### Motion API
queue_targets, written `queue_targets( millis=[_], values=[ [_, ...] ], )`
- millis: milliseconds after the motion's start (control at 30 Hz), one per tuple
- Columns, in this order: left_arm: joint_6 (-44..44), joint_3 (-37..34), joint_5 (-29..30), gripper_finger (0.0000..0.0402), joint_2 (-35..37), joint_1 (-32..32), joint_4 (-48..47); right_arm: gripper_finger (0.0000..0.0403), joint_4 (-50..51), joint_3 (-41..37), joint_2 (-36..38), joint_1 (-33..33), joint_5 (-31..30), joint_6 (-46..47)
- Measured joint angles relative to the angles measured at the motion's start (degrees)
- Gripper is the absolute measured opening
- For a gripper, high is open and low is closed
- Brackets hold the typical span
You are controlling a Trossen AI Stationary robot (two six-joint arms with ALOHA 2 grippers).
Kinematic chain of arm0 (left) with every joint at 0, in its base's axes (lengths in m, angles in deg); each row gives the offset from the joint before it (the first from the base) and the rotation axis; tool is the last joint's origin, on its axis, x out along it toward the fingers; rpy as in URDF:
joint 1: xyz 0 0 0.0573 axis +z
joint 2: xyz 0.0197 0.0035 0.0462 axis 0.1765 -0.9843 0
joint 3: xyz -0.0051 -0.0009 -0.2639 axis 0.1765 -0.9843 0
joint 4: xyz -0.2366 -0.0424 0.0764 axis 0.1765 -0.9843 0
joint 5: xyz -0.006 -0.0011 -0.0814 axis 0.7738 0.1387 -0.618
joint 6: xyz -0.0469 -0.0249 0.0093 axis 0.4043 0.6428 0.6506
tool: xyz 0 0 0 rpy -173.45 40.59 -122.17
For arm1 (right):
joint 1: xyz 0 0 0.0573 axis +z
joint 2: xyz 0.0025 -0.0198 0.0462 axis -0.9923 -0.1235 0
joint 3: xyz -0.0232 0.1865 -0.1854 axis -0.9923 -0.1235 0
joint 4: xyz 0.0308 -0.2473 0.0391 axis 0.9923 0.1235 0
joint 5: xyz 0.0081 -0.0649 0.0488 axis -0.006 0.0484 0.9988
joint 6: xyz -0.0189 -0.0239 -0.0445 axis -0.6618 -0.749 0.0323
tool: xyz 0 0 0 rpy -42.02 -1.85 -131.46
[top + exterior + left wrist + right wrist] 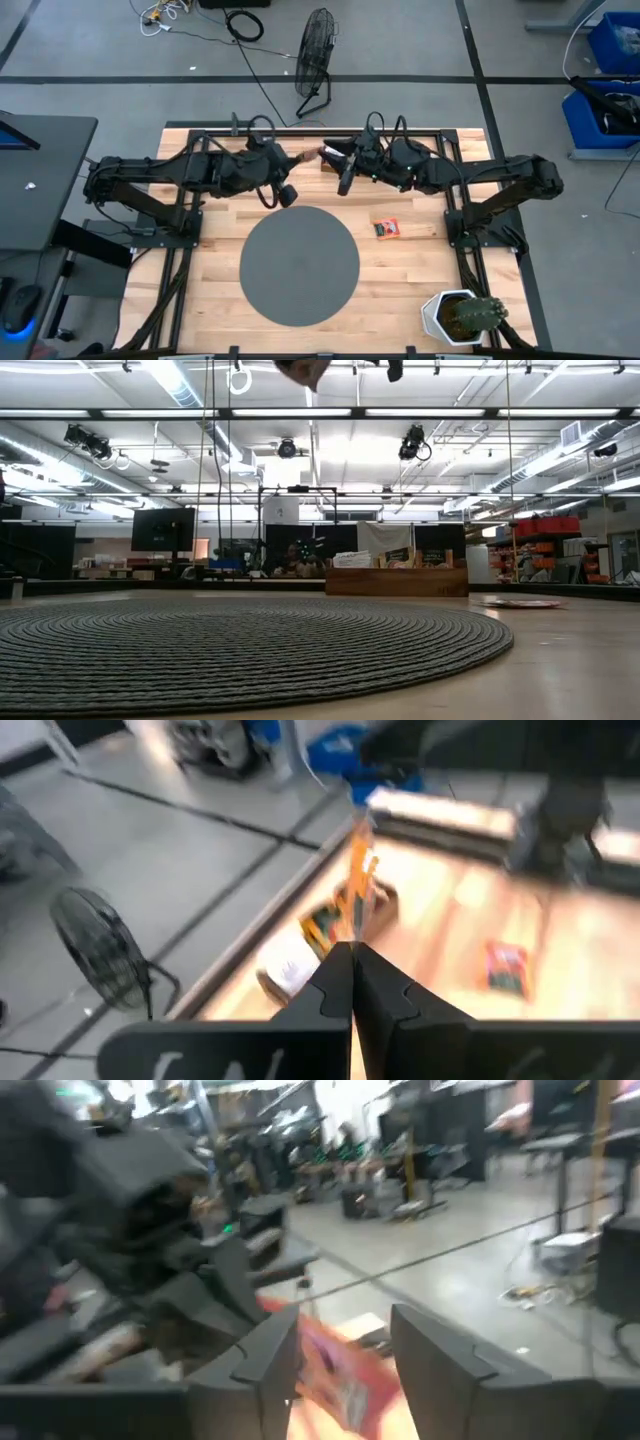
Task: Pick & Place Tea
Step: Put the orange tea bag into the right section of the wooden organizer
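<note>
Meeting above the counter's (420,290) far edge, we see the left gripper (352,958) pinched shut on an orange tea packet (358,885), while the right gripper (345,1345) stands open around its other end. Another packet (387,228) lies beside the grey disc (299,265).

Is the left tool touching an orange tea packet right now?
Touching. In the left wrist view, the left tool has its fingertips pinched shut on the lower edge of the orange tea packet.

Tea packet (340,1375) btwn right fingers blurred, colour unclear
</note>
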Motion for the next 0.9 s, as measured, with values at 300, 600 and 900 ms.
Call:
queue_targets(
  millis=[300,600,900],
  values=[
    [-3.3,0.0,-11.5,0.0001,0.0,2.3,-11.4,0.0171,32.5,18.1,-2.6,-2.3,12.5,-6.0],
    [-8.3,0.0,-18.9,0.0001,0.0,3.3,-16.5,0.0160,50.7,33.6,-11.6,-6.4,26.7,-9.8],
    [-7.9,0.0,-20.5,0.0001,0.0,3.3,-19.5,0.0160,52.2,38.9,-22.1,-6.2,32.3,-8.6]
  ],
)
